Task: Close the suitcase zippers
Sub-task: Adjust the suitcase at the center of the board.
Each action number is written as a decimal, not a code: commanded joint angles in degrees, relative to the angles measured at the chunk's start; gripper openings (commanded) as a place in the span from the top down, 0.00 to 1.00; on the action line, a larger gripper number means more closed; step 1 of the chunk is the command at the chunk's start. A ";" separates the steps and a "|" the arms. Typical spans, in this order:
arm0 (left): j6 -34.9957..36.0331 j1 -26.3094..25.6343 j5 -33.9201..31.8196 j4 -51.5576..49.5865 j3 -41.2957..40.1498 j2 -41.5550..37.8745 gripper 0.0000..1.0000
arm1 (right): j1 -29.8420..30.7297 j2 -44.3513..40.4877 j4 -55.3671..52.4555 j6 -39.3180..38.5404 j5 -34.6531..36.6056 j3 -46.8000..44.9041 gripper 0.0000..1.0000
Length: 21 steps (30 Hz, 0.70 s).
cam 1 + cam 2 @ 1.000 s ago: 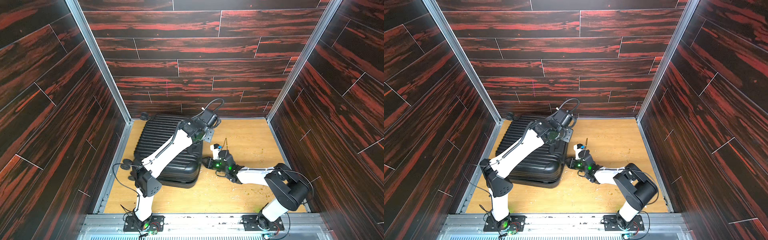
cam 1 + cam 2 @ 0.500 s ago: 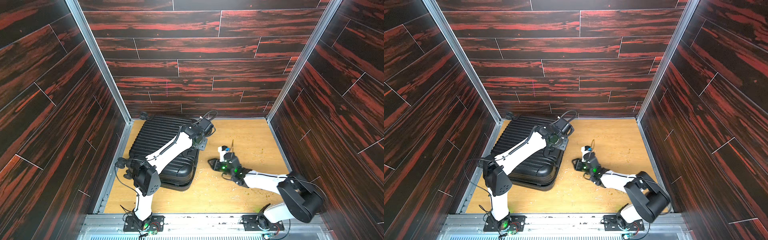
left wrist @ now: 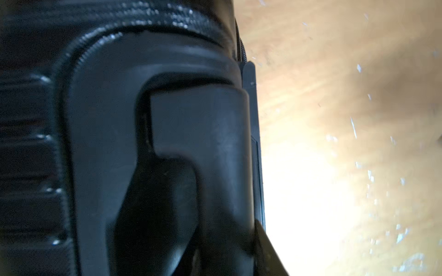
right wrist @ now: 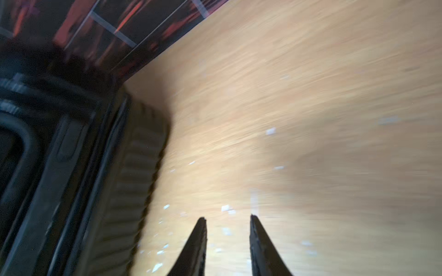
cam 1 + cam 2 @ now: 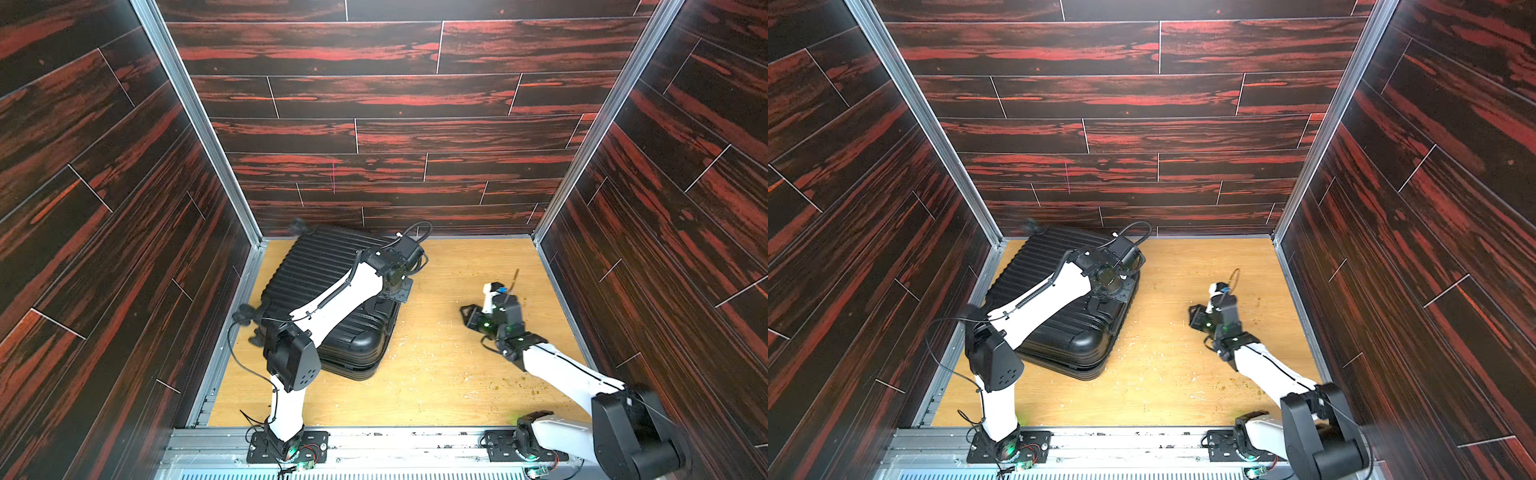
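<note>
The black ribbed suitcase (image 5: 316, 266) (image 5: 1034, 266) lies flat with its shells together at the left of the floor, one corner near the back wall. My left arm reaches across it. The left gripper (image 5: 395, 291) (image 3: 226, 253) points down at the case's right rim and is shut on the side handle (image 3: 222, 143). One fingertip (image 3: 267, 248) shows at the handle's outer edge. The zipper track (image 4: 105, 153) (image 3: 242, 47) runs between the shells; I cannot pick out any pulls. My right gripper (image 5: 469, 313) (image 4: 227, 217) hangs open over bare floor, well right of the case.
Dark red plank walls close in the left, back and right sides. The wooden floor (image 5: 449, 374) is dotted with pale flecks. A metal rail (image 5: 395, 436) with both arm bases runs along the front. Two wheels (image 5: 245, 316) stick out near the left wall.
The suitcase has slid and turned toward the left wall with my left arm on it, and the left jaws have narrowed. My right arm has drawn back to the right, away from the case.
</note>
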 commanded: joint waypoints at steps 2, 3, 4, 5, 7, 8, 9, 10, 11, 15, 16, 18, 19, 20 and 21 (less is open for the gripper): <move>19.54 -3.29 12.63 1.76 0.32 0.80 0.79 | -6.10 -1.83 -7.43 -5.44 -5.03 2.60 0.67; 22.43 -3.29 14.30 3.23 -0.83 -0.07 0.79 | -7.51 -1.87 -8.44 -5.95 -5.78 2.97 0.67; 25.28 -3.29 15.55 4.60 -2.20 -0.94 0.79 | -8.67 -1.92 -8.99 -6.41 -6.49 3.11 0.67; 29.18 -3.29 18.08 4.90 -3.54 -1.82 0.79 | -9.74 -2.06 -9.48 -6.89 -7.16 3.21 0.67; 35.29 -3.29 22.13 5.65 -6.00 -3.37 0.79 | -11.18 -2.29 -10.07 -7.84 -7.88 3.22 0.66; 39.59 -3.29 24.41 4.87 -6.72 -4.01 0.79 | -11.71 -2.26 -10.34 -8.29 -8.33 3.21 0.66; 44.41 -3.29 27.07 3.39 -7.04 -4.33 0.79 | -12.07 -2.30 -10.62 -8.59 -8.36 3.25 0.66; 48.74 -3.29 29.50 1.77 -7.13 -4.58 0.79 | -12.26 -2.24 -10.79 -8.95 -8.51 3.29 0.66; 54.21 -3.29 31.58 -0.24 -7.26 -4.82 0.79 | -12.49 -2.02 -11.12 -9.14 -8.46 3.37 0.66; 70.61 -3.20 32.98 -5.68 -8.19 -5.18 0.80 | -13.25 -1.41 -11.50 -9.84 -9.19 3.38 0.66; 73.68 -3.20 31.74 -7.06 -7.70 -4.71 0.80 | -13.35 -1.25 -11.43 -10.21 -9.98 3.43 0.66; 78.11 -3.11 28.45 -11.05 -5.10 -2.85 0.80 | -13.44 -0.79 -11.50 -11.10 -11.30 3.68 0.65; 79.15 -2.91 26.92 -12.91 -3.37 -1.65 0.80 | -13.43 -0.39 -11.60 -11.70 -12.26 3.90 0.65; 79.64 -2.63 25.40 -14.44 -1.67 -0.38 0.80 | -13.37 -0.11 -11.64 -12.18 -13.15 4.14 0.64; 80.21 -2.46 24.21 -15.83 -0.14 0.59 0.80 | -13.48 0.14 -11.65 -12.49 -13.85 4.33 0.64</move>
